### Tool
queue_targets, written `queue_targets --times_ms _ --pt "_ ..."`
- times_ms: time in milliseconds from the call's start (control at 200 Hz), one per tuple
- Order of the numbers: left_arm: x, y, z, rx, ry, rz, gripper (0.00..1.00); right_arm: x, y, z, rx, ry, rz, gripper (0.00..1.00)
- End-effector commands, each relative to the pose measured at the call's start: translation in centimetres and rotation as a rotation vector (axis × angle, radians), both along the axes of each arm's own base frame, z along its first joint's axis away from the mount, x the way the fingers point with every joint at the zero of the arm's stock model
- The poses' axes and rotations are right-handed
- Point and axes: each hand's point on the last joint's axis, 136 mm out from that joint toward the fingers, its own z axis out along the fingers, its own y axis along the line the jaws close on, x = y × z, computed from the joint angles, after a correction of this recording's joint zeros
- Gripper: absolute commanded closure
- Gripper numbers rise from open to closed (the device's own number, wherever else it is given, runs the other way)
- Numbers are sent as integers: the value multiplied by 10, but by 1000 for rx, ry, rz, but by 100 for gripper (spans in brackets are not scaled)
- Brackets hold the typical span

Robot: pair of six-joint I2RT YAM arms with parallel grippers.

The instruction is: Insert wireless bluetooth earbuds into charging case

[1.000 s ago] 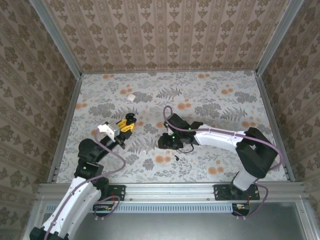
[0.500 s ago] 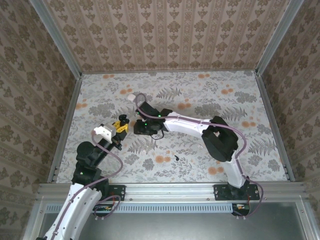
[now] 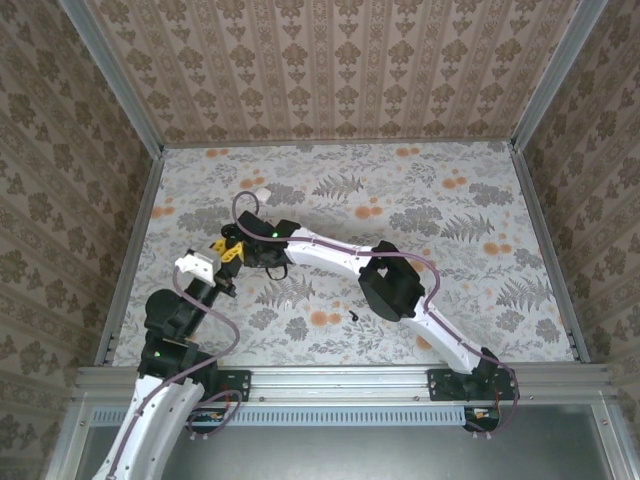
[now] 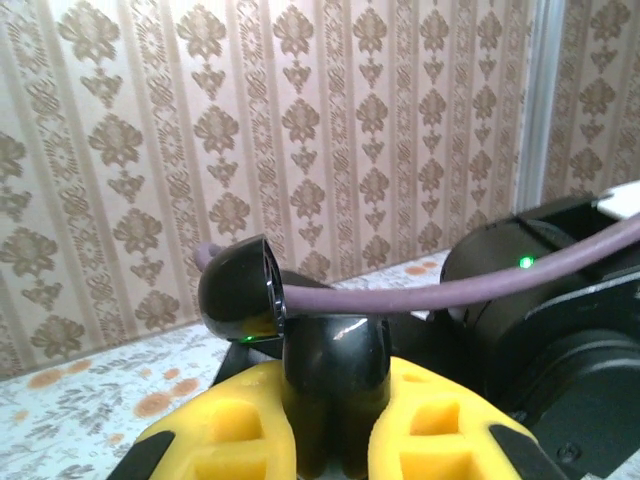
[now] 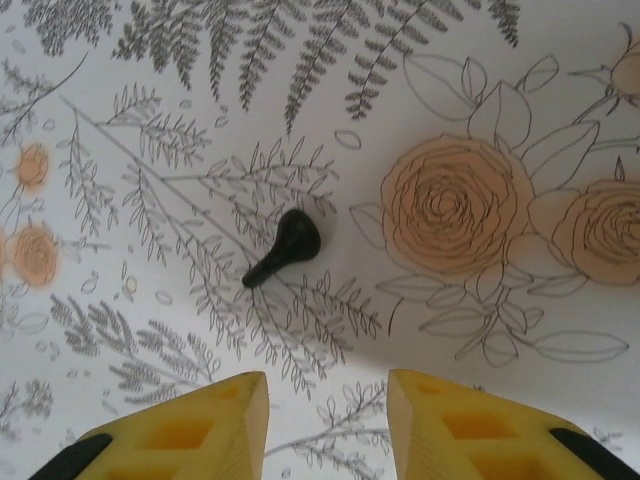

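Right arm had swept far left, beside the left end effector (image 3: 226, 250), clamped on the black charging case. Right end effector (image 5: 325, 385) gaped toward the stem earbud (image 5: 285, 245); picking it up seemed next.

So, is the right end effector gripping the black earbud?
No, the earbud lies on the table ahead of the right end effector, whose fingers stand apart and touch nothing.

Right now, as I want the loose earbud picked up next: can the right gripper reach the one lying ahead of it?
Probably yes: the right gripper is open, and the earbud lies on the bare table just ahead, nothing between them.
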Motion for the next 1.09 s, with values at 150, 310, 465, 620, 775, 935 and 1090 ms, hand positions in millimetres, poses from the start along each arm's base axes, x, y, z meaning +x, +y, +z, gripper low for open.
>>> queue_targets --times_ms 150,310,465,620,775,935,1090 --pt "-9 24 22 -18 -89 118 100 18 -2 -8 -47 -48 -99 62" --pt "-12 26 23 -6 -99 128 100 22 7 -13 -39 -55 -104 61" --pt "-15 27 26 -10 -109 127 100 26 10 -20 -47 -69 -114 60" --pt "-17 29 26 -6 -115 133 100 31 13 -26 -42 -87 -122 60" --pt "-18 28 26 -6 -116 126 100 34 16 -32 -35 -95 -127 59" --pt "-19 27 25 -13 -111 120 100 35 20 -37 -28 -103 -124 59" --pt "-20 27 25 -13 -108 114 100 27 15 -49 -68 -72 -106 62"
